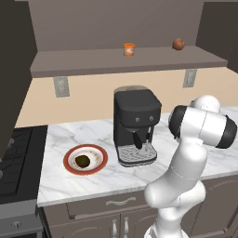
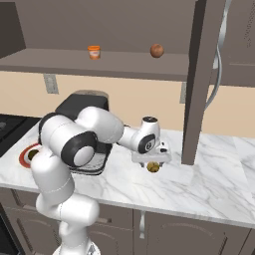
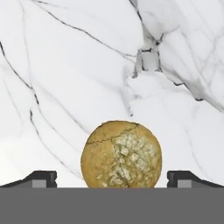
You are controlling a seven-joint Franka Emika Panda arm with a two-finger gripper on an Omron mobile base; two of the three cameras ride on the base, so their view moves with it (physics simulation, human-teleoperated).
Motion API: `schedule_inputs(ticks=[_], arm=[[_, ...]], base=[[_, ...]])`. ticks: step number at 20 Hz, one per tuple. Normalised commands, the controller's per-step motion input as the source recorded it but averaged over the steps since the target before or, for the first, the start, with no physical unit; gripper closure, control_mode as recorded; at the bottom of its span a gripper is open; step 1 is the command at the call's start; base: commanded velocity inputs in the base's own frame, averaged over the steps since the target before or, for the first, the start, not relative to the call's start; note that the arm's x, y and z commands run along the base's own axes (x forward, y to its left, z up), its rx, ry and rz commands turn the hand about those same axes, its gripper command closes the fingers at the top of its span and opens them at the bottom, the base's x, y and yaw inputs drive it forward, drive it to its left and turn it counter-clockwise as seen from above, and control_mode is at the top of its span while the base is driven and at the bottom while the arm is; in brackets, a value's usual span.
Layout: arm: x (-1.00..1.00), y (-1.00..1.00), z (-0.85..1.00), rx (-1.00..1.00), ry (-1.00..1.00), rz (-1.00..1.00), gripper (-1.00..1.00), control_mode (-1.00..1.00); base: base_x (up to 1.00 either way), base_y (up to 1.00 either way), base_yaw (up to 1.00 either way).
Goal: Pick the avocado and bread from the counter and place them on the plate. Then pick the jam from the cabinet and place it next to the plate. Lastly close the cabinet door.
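The tan, crackled bread lies on the white marble counter, right of the coffee machine. My gripper hangs straight over it, open, with one fingertip on each side of the lump and neither touching it. From the right base view the gripper hovers just above the bread. The dark avocado rests in the middle of the red-rimmed plate at the counter's left. The orange jam stands on the shelf of the cabinet, whose door stands open, edge-on.
A black coffee machine stands between the plate and the bread. A reddish-brown ball sits on the cabinet shelf right of the jam. A stove borders the counter's left end. The open door hangs above the counter just right of my gripper.
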Motion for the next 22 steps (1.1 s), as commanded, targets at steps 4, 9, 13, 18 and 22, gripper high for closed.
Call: schedule_inputs(ticks=[4,9,13,18,22], arm=[[0.0,-0.07,-0.09,0.0,0.0,0.0,-1.0,-1.0],[0.0,-0.08,-0.08,0.0,0.0,0.0,-1.0,-1.0],[0.0,-0.03,-0.09,0.0,0.0,0.0,-1.0,-1.0],[0.0,-0.01,-0.18,0.0,0.02,0.01,-1.0,-1.0],[0.0,0.0,-0.18,0.0,0.07,0.01,1.0,-1.0]], base=[[0.0,0.0,0.0],[0.0,0.0,0.0],[0.0,0.0,0.0],[0.0,0.0,0.0],[0.0,0.0,0.0]])
